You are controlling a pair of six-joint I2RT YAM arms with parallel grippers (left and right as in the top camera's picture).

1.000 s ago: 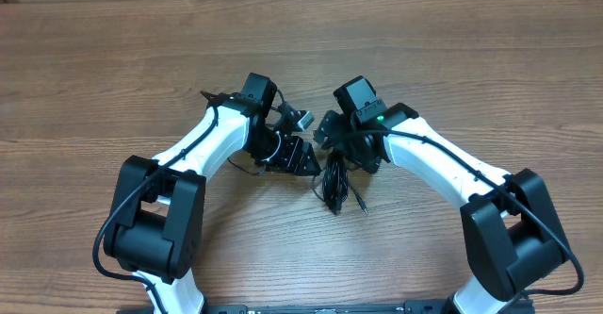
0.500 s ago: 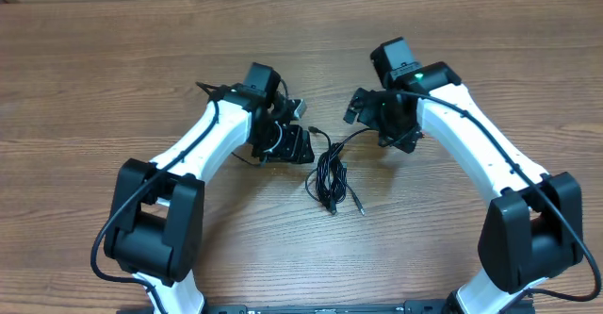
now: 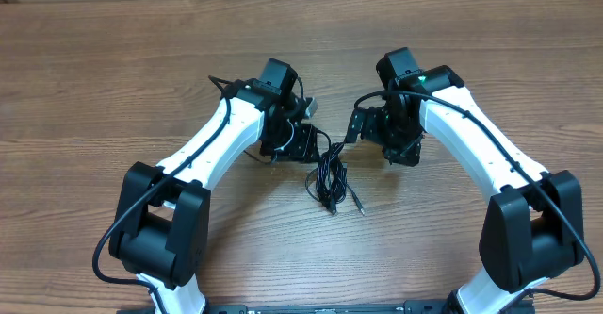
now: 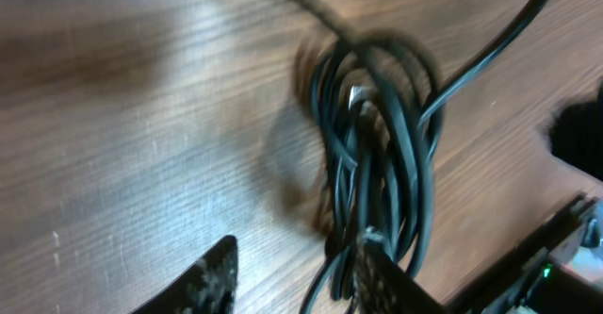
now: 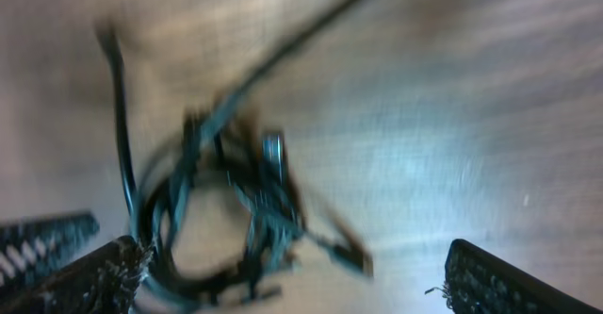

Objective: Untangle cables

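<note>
Black cables (image 3: 330, 177) bunched on wood tbl (image 3: 94, 69).

Right end effector (image 5: 292, 257) wide, left (image 4: 297, 253) narrower

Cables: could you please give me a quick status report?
Left gripper open beside cables. Right gripper wide open over them. Bunched on table, ungripped. Nothing blocking.

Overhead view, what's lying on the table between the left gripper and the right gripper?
Only the cables, a small black bunch, lie in the gap between the left gripper and the right gripper. The overhead view shows this most plainly.
</note>
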